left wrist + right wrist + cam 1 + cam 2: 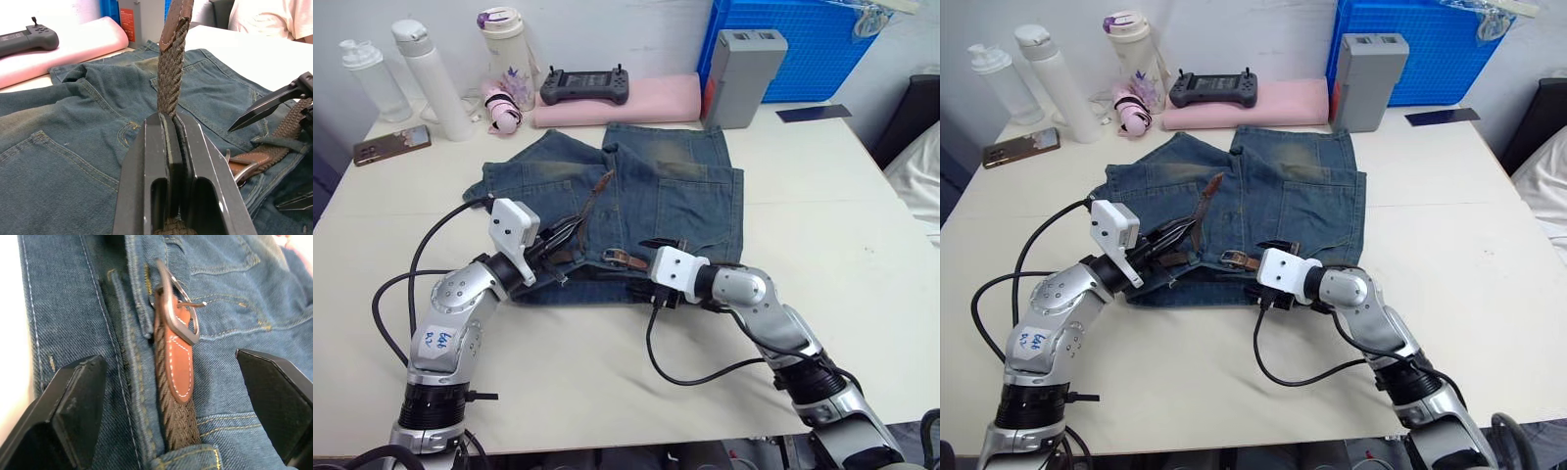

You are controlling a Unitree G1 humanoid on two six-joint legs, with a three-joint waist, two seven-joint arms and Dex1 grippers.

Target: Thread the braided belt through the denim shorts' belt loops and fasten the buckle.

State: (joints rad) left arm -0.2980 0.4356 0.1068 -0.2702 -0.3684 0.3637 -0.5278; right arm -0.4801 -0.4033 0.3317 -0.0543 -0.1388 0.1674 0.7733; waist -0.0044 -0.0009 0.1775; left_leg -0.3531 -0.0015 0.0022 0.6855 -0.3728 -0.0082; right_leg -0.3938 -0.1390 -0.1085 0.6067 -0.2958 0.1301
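Left gripper (168, 161) clamped on braided belt (171, 73); right gripper (171, 396) wide open astride buckle (176, 308).

faded blue shorts (646, 196), worn yellowish-tan in patches, spread flat mid-frame, waistband toward the lower edge, legs toward the top. dull-brown woven belt (171, 396) along the waistband, partly under a denim loop (142, 308) at centre. silvery rectangular buckle (176, 308) with pin, on a brown stitched leather tab, lying on the waistband just left of centre. free end with brown leather tip (604, 183) raised off the denim, slanting up toward upper centre, pinched lower down between two black fingers (146, 181).
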